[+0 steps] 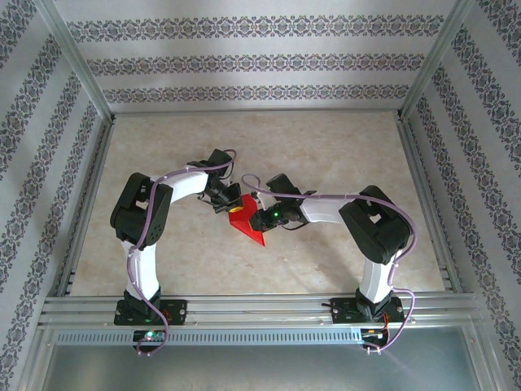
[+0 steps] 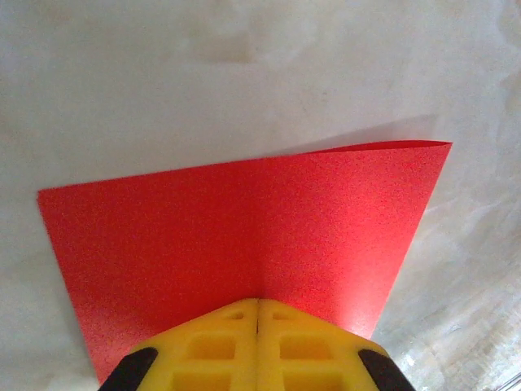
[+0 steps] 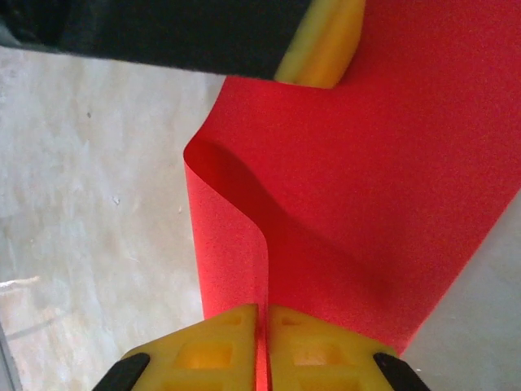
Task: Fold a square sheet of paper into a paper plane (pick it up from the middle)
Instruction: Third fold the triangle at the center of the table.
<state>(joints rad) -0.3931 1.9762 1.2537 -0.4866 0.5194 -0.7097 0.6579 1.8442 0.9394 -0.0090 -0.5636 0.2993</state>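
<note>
1. Right, starting at the near edge: both arms rise from the metal rail (image 1: 260, 303) and bend inward, meeting at mid-table.
2. The right gripper (image 3: 262, 309) is nearly shut on the red sheet of paper (image 1: 247, 221), a thin edge of it running up between the yellow fingers.
3. Just beyond and to the left, the left gripper (image 2: 258, 301) is clamped tight on the far-left side of the sheet. No gap shows between its fingers, and paper fans out ahead of them.
4. So the paper lies between the two at the centre of the table, its point aimed at the near side. One flap curls over in a soft roll, not pressed flat. Whether the tip touches the table, I cannot tell.
5. My read: a fold is being formed. To do it well, bring the loose flap over so the edges line up, lower it slowly, and hold both pinches firm so the thin sheet does not twist. Only then press the crease.
6. Further out, the table (image 1: 342, 155) is pale, mottled beige, smooth and bare around the paper.
7. At the far end stands the back wall (image 1: 244, 61) with striped floral wallpaper, and metal posts run up the corners.
</note>
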